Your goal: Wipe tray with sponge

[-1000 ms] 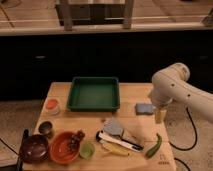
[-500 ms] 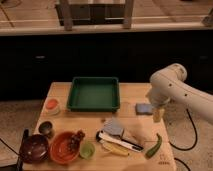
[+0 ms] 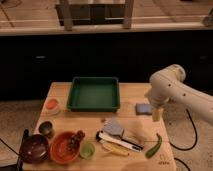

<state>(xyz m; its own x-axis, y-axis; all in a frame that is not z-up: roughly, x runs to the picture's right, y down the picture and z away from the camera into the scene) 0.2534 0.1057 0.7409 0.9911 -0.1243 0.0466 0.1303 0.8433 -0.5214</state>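
The green square tray [image 3: 94, 93] sits at the back middle of the wooden table and holds nothing. The small blue-grey sponge [image 3: 142, 108] lies flat on the table to the right of the tray, apart from it. My white arm comes in from the right. Its gripper [image 3: 156, 114] hangs just right of the sponge, at its right edge and well above the table top. The arm hides the gripper's upper part.
A grey folded cloth-like piece [image 3: 114, 127], a black-and-white utensil [image 3: 119, 140] and a green pepper [image 3: 153, 146] lie at the front. An orange bowl [image 3: 64, 147], a dark bowl [image 3: 34, 148], a green cup [image 3: 87, 149], a metal cup [image 3: 46, 128] and an orange-lidded cup [image 3: 52, 105] stand on the left.
The arm has shifted slightly left, toward the sponge. The sponge, the tray and the other items have not moved.
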